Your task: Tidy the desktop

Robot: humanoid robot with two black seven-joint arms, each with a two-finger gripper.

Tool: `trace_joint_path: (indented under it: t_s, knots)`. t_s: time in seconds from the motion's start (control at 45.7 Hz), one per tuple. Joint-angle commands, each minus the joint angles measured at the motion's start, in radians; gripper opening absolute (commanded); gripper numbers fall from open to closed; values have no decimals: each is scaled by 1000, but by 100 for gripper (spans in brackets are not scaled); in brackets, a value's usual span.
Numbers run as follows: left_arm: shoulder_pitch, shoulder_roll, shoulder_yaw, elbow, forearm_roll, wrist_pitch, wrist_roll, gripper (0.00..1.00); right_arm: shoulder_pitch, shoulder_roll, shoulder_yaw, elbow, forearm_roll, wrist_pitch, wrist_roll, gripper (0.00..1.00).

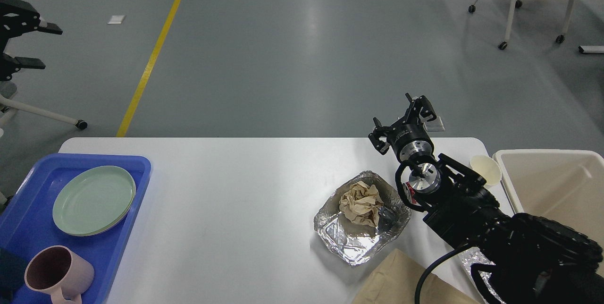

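Note:
The white desktop [236, 186] spans the view. On its right half sits a crumpled foil tray [351, 242] with a ball of brown paper [361, 202] in it. My right gripper [401, 121] hovers over the far right edge of the desktop, beyond the foil tray, open with nothing between its fingers. A small cream paper cup [486, 169] lies just right of that arm. My left gripper [40, 45] is raised high at the view's left edge, off the desktop, open and empty.
At the left, a blue tray [137, 172] holds stacked green plates [93, 199] and a pink mug [56, 273]. A cream bin [557, 186] stands at the right edge. A brown paper bag [401, 280] and more foil [472, 259] lie at the front right.

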Motion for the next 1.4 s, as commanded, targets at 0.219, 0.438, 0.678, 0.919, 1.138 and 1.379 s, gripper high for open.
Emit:
trace_joint_path:
  t_s: [0.219,0.438,0.678,0.919,1.138,1.379]
  knots:
    - [-6,-167,-39,3,0,0,7,95,0,1,0,0,0,0,0,100]
    - [-5,-196,-60,32,-8,0,-10,96,0,1,0,0,0,0,0,100]
    - [147,-304,-275,76,-72,532,1,96,0,1,0,0,0,0,0,100]
    - [304,-486,-675,233,-72,840,7,96,0,1,0,0,0,0,0,100]
    - [353,-521,-908,285,-75,840,4,96,0,-1,0,0,0,0,0,100]
    - [427,-561,-1065,286,-78,840,-1,96,0,1,0,0,0,0,0,100]
